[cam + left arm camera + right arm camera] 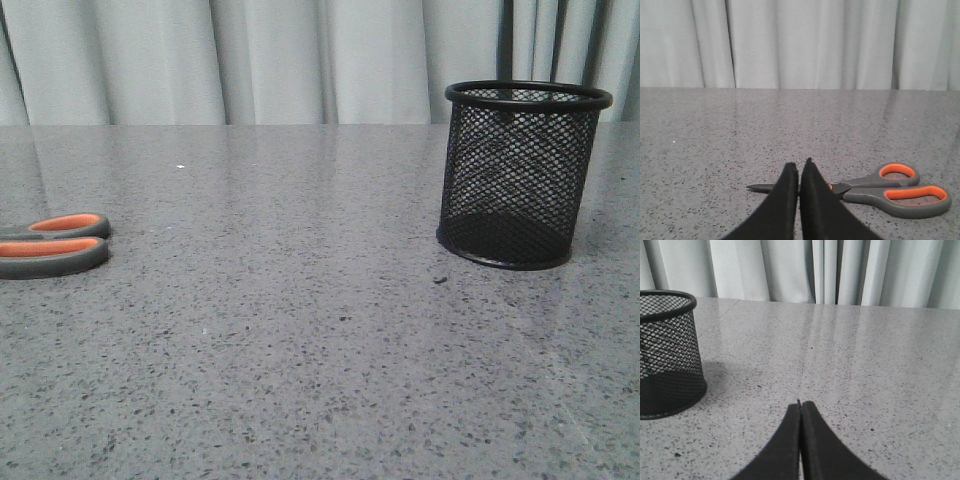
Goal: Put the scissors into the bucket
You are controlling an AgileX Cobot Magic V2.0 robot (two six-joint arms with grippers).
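In the front view, the scissors (55,245) are seen flat at the bench's (300,350) left edge, the bucket (522,175) upright far right. In the left wrist view, the left gripper (799,170) is clenched, empty, before the blades. In the right wrist view, the right gripper (800,407) is likewise clenched, empty. Light, stiff, slippery blades are judged; the pivot is best gripped.

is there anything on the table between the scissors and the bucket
Nothing visible. In the front view only bare table lies between the scissors at the left edge and the upright bucket on the right. The left tool is shut just before the scissors.
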